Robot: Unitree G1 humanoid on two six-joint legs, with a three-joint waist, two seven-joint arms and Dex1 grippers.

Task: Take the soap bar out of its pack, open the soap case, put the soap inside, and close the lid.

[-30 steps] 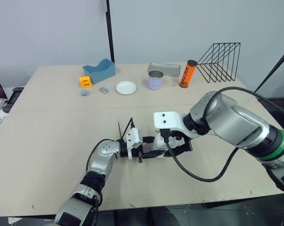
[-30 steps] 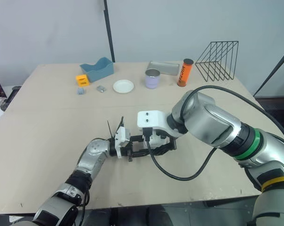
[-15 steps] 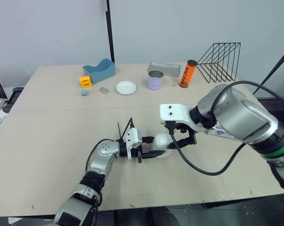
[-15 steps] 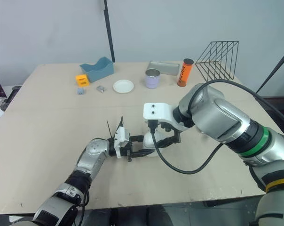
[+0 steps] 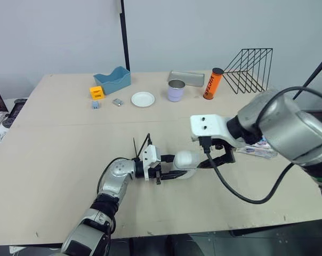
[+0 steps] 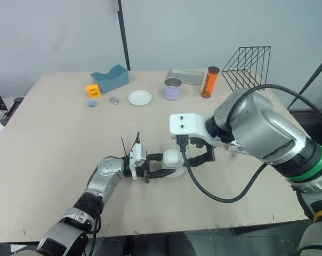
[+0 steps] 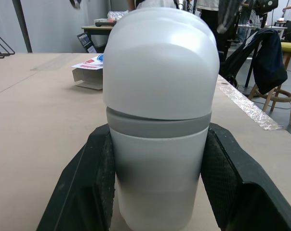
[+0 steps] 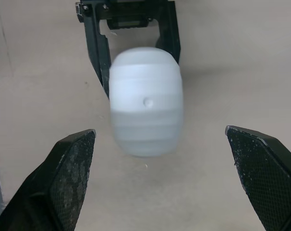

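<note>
Left wrist view: left gripper (image 7: 160, 144) is clamping the rounded white plastic soap case (image 7: 160, 86), which the spread-open right gripper (image 8: 160, 131) is lining up to grasp.

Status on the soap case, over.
Left gripper shut on soap case, lid up. Right gripper open, clear of it. Soap pack on table behind right arm; nothing blocking.
</note>
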